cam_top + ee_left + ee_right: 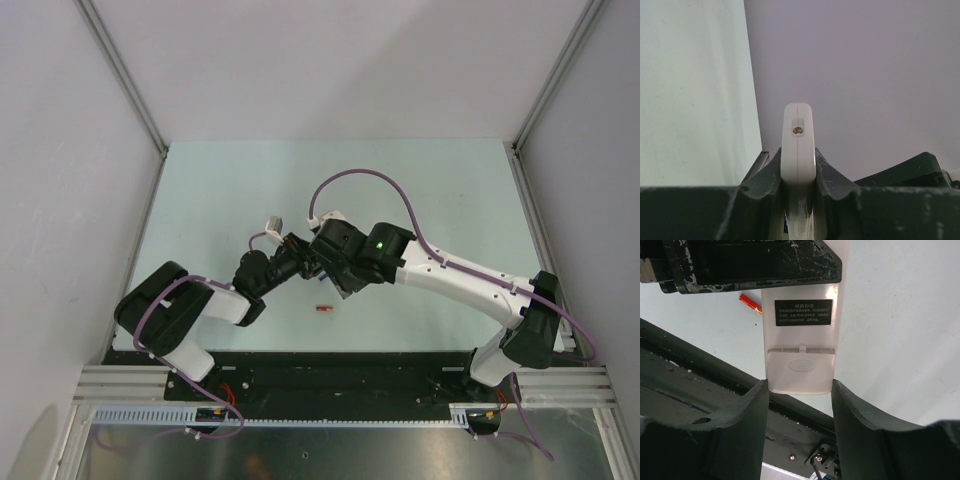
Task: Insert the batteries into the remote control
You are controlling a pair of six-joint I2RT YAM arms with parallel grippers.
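The remote control (801, 340) hangs in the air with its plain white back, a black label and the closed battery cover (800, 371) facing the right wrist camera. My left gripper (798, 160) is shut on one narrow end of the remote control (798, 145). Its black fingers (750, 262) cross the top of the right wrist view. My right gripper (800, 387) pinches the cover end, its fingertips (762, 390) touching both sides. A red battery (322, 309) lies on the table below the grippers, the same battery (750, 303) showing beside the remote. In the top view the left gripper (297, 256) and the right gripper (326, 264) meet and hide the remote.
The pale green table (400, 190) is fenced by grey walls at the left, back and right. A black base rail (330, 372) runs along the near edge, and this rail (690, 390) lies well away from the right fingers.
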